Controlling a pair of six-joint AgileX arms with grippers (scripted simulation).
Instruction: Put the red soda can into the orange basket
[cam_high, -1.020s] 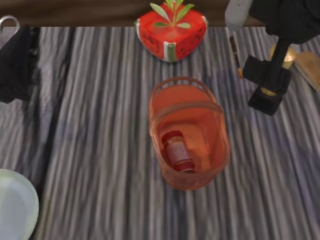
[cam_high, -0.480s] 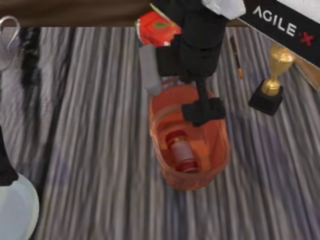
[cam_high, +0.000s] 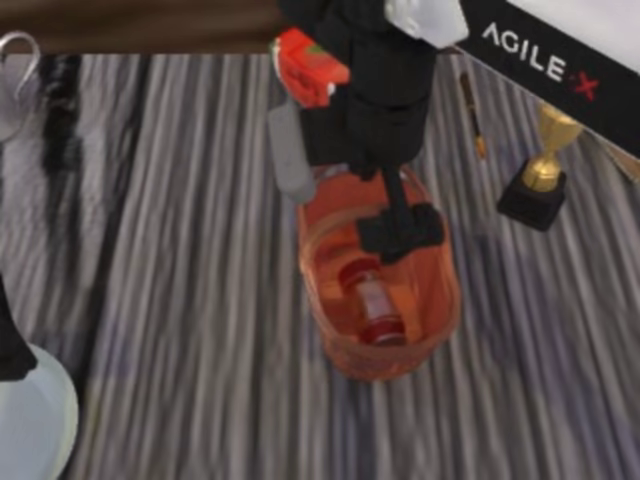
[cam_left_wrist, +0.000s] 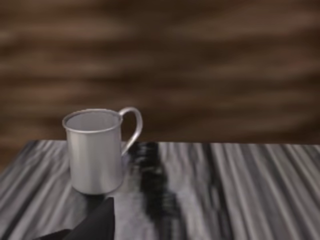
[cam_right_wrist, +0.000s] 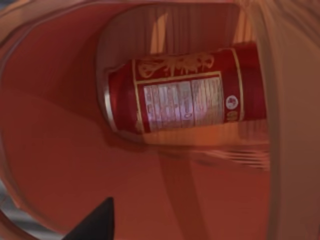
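Red soda can lying on its side inside orange basket. Right gripper over basket's far half, finger spread impossible to tell, nothing visibly held. Red box beyond basket, partly hidden. Trophy right of basket. Left gripper far left, near plate and mug.

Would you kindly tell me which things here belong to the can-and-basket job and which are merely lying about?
Part of the job:
- red soda can, lying on its side inside the basket
- orange basket
- right end effector, over the basket

Lying about:
- red box with green leaves
- gold trophy
- metal mug
- white plate
- pen
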